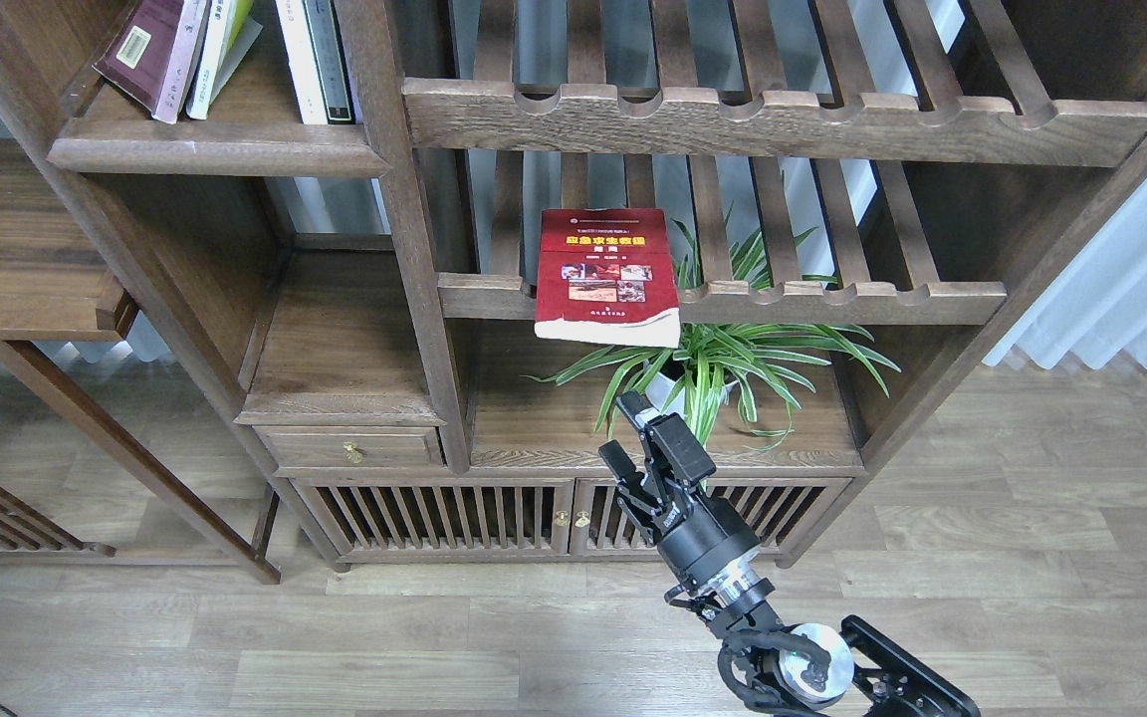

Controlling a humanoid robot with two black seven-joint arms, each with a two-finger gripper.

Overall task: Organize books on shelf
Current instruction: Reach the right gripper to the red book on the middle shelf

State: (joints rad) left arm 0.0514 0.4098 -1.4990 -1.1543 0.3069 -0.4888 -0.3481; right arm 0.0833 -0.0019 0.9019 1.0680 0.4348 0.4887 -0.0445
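Right hand [636, 435] nearest, fingers spread, holding nothing, in front of potted plant [723, 363]. Red book [606, 275] flat on slatted rack [812, 294], overhanging its front edge. Maroon book [147, 50] leaning at shelf [215, 149] left end, top left. Left hand: cannot tell.

Reds and greens against dark brown wood

The bright red book [607, 274] carries a yellow title and small photos; the maroon book [148, 48] shows a pale label; the bookcase [344, 349] is dark brown with visible grain; the plant [733, 354] has green, pale-striped leaves; the right end effector [633, 438] is black.
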